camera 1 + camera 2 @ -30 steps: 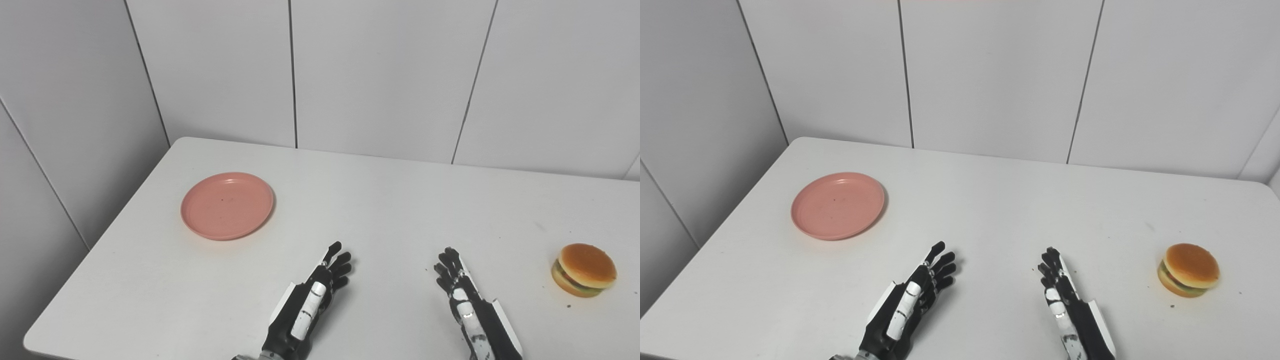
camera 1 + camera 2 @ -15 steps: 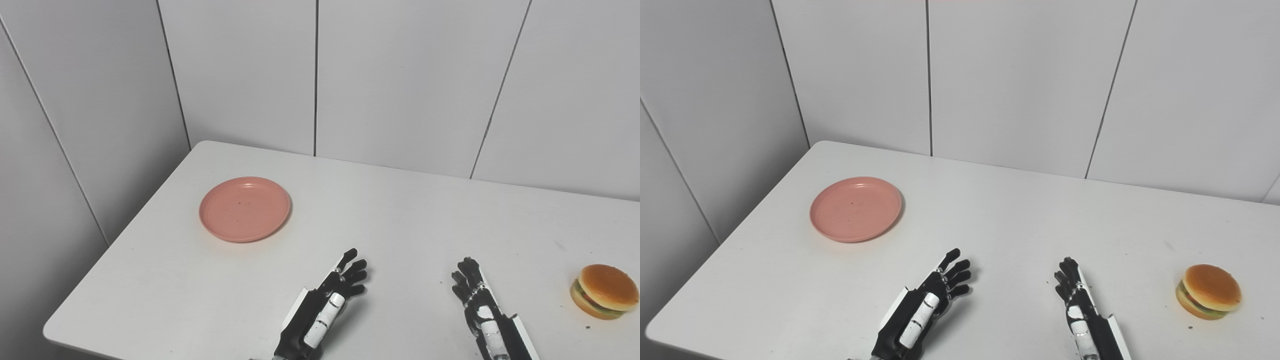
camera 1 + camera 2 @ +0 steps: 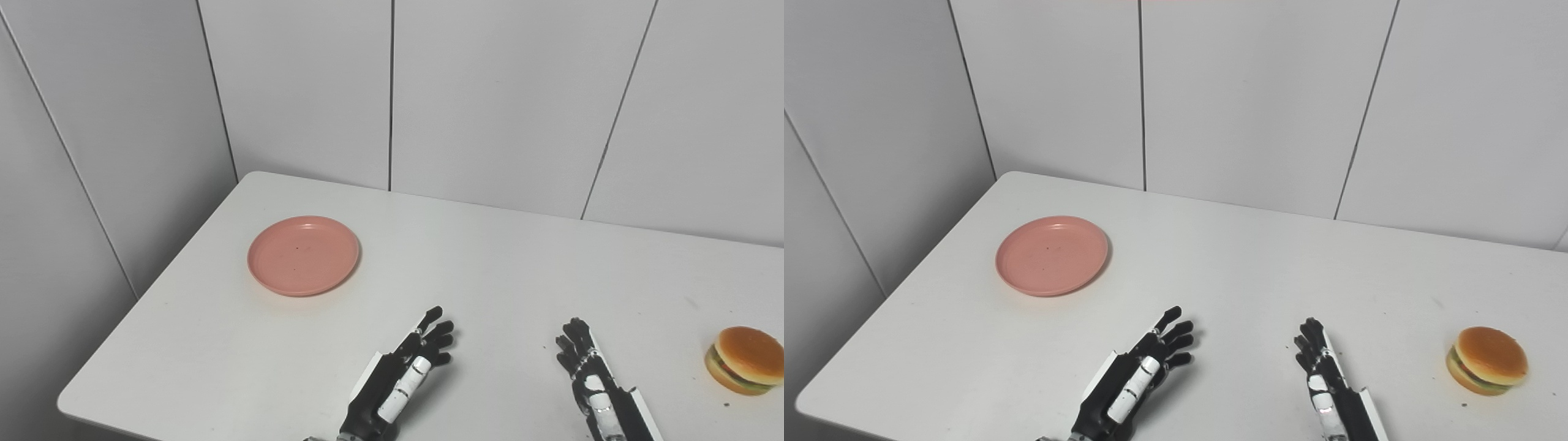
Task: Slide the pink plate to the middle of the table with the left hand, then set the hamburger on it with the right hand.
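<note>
Both the left hand (image 3: 407, 367) and right hand (image 3: 588, 380) rest empty, fingers spread, on the white table (image 3: 490, 263), the pink plate (image 3: 303, 255) far left, the hamburger (image 3: 744, 369) far right.

A white desk (image 3: 1225, 269) with rounded corners stands against pale wall panels. A pink plate (image 3: 1051, 255) lies flat on its left part, well away from the near edge, and holds nothing. A hamburger (image 3: 1486, 359) sits on the far right side, well apart from the plate, with a few dark specks on the desk just beside it.
</note>
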### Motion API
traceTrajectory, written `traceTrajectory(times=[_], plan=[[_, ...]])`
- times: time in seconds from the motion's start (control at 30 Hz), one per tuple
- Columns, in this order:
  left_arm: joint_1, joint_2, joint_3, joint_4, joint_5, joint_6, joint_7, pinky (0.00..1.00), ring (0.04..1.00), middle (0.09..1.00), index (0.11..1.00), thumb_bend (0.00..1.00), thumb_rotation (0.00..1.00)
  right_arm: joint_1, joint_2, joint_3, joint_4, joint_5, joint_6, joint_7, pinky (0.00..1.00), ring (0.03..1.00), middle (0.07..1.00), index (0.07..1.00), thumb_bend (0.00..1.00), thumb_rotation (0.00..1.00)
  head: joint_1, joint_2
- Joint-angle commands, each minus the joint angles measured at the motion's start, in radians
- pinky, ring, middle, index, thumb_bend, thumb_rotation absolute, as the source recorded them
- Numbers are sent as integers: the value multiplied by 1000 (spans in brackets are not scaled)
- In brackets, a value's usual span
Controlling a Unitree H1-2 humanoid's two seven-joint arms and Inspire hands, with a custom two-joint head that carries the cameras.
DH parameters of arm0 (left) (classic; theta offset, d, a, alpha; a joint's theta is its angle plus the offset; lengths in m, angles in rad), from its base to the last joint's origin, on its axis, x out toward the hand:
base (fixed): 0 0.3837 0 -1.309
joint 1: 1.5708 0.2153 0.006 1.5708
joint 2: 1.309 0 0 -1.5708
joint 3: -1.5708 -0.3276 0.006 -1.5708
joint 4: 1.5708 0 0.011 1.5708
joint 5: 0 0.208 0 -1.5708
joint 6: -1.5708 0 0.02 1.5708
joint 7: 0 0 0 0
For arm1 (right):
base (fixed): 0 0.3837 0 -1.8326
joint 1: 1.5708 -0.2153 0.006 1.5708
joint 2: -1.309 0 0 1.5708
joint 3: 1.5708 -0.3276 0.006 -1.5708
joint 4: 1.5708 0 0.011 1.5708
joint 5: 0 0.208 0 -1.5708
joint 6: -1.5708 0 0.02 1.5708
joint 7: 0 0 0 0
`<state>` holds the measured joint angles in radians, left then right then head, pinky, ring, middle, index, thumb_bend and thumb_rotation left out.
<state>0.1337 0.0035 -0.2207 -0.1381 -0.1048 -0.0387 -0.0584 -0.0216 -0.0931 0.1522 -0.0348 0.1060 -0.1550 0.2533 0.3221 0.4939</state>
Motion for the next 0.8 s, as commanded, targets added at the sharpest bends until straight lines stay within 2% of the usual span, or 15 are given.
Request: traceTrajectory(times=[0.0,0.23,0.37,0.53,0.67,0.77], plan=[[95,-10,-3,-59,20,25,7,883,918,918,932,683,839,11,-13,-15,24,-6,27,-7,1000,981,997,1000,563,935,2,6],[73,-1,9,-135,27,51,1,915,932,927,951,704,864,14,-12,-10,12,-13,35,-6,1000,981,994,1000,549,939,5,13],[59,0,21,-189,19,72,1,926,931,936,960,681,876,15,-12,-10,13,-10,28,-3,1000,978,988,1000,548,941,14,22],[27,3,49,-261,-9,125,-1,952,931,941,961,679,886,19,-11,-9,3,-10,34,-4,1000,976,987,1000,532,943,15,29],[-45,34,85,-322,-16,183,-9,958,937,940,966,649,949,16,-12,-8,2,-13,37,-5,1000,973,987,1000,537,945,21,37],[-89,42,115,-351,-33,230,-16,957,943,941,965,652,950,15,-12,-9,4,-10,36,-3,1000,975,987,1000,538,944,22,37]])
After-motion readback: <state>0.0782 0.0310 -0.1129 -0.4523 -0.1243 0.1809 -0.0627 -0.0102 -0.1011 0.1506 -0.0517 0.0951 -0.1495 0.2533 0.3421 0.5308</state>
